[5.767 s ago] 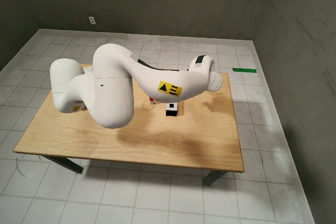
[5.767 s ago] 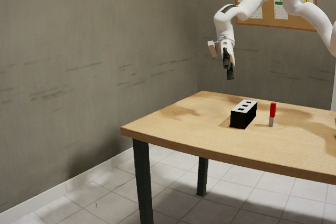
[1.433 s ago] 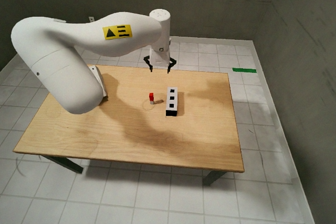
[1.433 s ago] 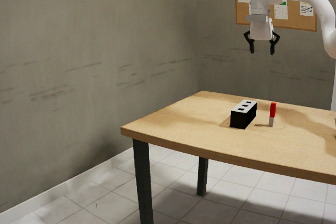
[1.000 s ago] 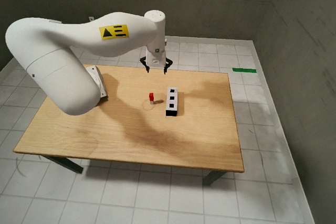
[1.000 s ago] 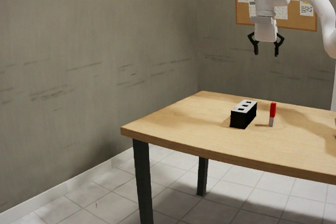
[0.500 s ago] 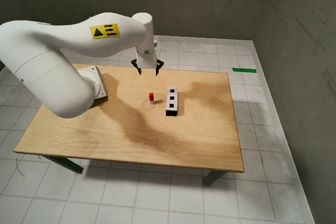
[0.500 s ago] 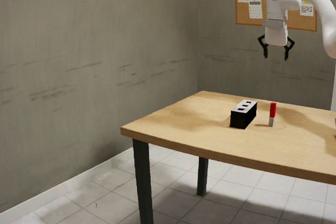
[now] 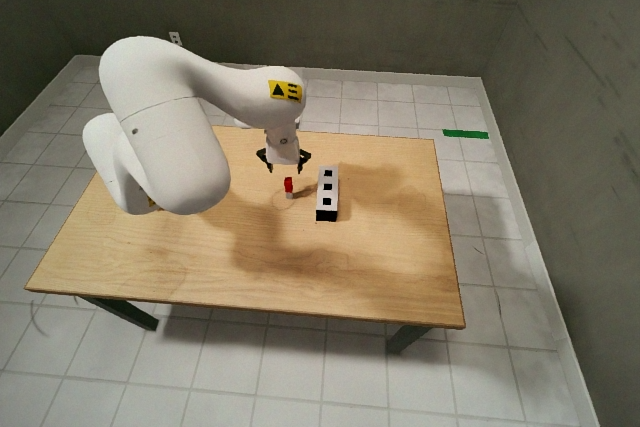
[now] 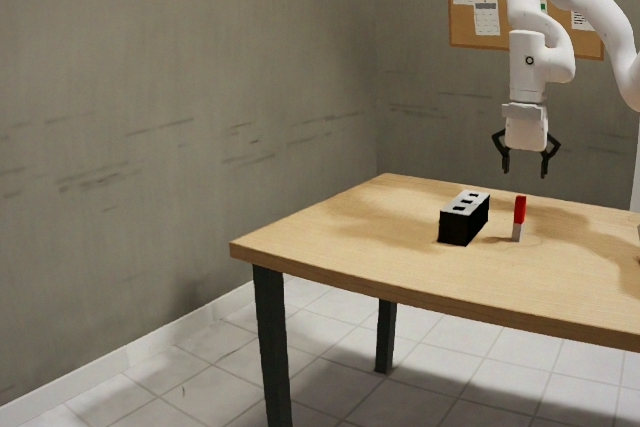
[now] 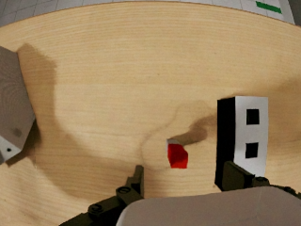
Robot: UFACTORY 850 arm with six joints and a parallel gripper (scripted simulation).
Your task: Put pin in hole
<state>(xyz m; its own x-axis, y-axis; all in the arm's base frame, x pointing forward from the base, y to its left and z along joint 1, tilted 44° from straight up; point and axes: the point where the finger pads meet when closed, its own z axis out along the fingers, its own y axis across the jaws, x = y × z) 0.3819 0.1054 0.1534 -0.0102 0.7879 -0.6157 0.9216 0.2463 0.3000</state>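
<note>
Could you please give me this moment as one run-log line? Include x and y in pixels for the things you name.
claw [image 9: 284, 169] [image 10: 524, 174] [image 11: 184, 177]: open, above table | pin [image 9: 288, 187] [image 10: 519, 216] [image 11: 178, 155]: upright, red end up, beside block [image 9: 334, 193] [image 10: 477, 223] [image 11: 227, 137] | insertion: not done

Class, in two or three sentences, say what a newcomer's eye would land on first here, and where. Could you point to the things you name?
Probably the big white arm [image 9: 165, 143] [image 10: 527, 9], reaching over the wooden table with its black-fingered gripper [image 9: 284, 169] [image 10: 524, 174] [image 11: 184, 177] open. Next, the bright red end of the upright pin [image 9: 288, 185] [image 10: 519, 209] [image 11: 178, 155], standing below the gripper and beside the white-topped block [image 9: 333, 193] [image 10: 478, 218] [image 11: 259, 134] with three square holes.
</note>
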